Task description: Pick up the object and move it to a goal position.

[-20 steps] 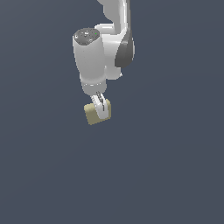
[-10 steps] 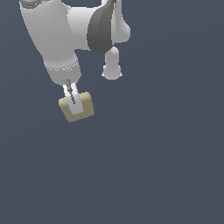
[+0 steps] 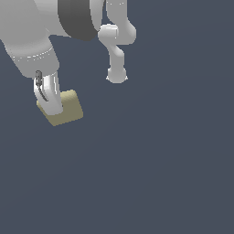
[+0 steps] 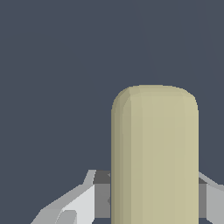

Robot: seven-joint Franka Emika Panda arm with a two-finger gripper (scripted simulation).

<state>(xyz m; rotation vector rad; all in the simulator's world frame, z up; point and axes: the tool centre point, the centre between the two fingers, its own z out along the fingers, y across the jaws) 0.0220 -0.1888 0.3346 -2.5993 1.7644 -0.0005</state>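
— What colour is the block showing?
— It is showing a plain matte tan-yellow, with no pattern.
— And the arm?
— It is looking white with a dark grey band; the claw is white-grey. The background is staying flat slate blue-grey.

You see a glossy white arm with rounded segments, a dark grey joint band, and pale fingers.
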